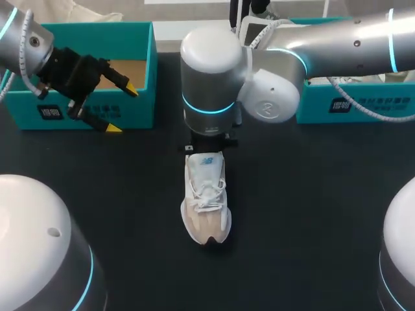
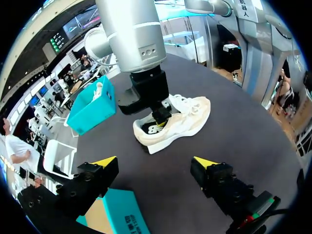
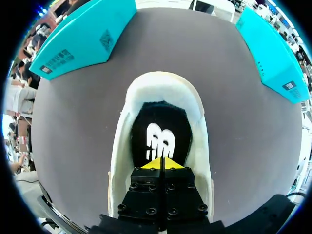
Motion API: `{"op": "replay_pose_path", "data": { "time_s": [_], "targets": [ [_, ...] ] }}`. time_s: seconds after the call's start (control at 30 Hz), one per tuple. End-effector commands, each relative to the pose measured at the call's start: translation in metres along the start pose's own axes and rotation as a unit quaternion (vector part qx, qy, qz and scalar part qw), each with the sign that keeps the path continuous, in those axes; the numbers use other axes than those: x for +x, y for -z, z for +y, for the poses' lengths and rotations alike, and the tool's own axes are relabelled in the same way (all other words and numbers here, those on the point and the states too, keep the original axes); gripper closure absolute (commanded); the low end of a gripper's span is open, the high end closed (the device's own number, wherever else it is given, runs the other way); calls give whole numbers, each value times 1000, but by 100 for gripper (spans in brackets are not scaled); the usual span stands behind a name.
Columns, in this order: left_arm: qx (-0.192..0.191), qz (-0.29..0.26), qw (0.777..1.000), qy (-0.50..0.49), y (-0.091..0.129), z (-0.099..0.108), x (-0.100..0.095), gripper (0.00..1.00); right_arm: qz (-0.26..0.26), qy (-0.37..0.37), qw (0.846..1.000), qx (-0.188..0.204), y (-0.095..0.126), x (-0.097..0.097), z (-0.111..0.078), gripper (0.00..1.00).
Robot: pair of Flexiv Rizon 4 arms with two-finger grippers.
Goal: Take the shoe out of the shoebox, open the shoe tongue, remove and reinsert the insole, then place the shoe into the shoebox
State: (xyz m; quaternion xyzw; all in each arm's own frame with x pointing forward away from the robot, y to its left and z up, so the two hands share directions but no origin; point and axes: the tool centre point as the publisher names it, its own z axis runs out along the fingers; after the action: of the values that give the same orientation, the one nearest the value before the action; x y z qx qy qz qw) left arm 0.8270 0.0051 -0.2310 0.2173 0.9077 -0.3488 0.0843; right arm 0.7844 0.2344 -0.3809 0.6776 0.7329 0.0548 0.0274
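Shoe [image 1: 206, 201], white, is lying mid-table, outside the far-left shoebox [image 1: 133, 111]. Right hand [image 3: 162, 163], tips pressed together, is sitting in its opening over the insole [image 3: 161, 127]. Step is probably insole removal, and the next move calls for pinching the insole's edge. Left hand [image 1: 122, 109] is hovering spread beside the shoebox.

Head view overhead, left wrist distant, right wrist close, all sharing shoe [image 1: 206, 201]

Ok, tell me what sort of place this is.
Probably a robot test bench, not a shop: a dark table, the right tool down inside a white shoe, a teal shoebox nearby.
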Motion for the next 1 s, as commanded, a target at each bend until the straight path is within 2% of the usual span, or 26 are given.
{"op": "replay_pose_path", "data": {
  "time_s": [0.03,0.27,0.43,0.57,0.83,0.93,1.0],
  "targets": [
    [-1,0,1000,0,0,0,1,0,-2,-3,1000,-5,1,0,2,100],
    [-1,0,1000,0,0,0,1,0,-30,-3,998,-52,18,-1,16,100],
    [-1,0,1000,0,0,0,1,0,-41,9,996,-73,7,0,35,100],
    [-1,0,1000,0,0,0,1,0,-55,14,995,-86,-6,2,41,100],
    [-1,0,1000,0,0,0,1,0,-59,12,995,-80,-20,5,39,100],
    [-1,0,1000,0,0,0,1,0,-59,8,996,-69,-15,4,34,100],
    [-1,0,1000,0,0,0,1,0,-57,6,996,-64,-4,4,31,100]
  ]
}}
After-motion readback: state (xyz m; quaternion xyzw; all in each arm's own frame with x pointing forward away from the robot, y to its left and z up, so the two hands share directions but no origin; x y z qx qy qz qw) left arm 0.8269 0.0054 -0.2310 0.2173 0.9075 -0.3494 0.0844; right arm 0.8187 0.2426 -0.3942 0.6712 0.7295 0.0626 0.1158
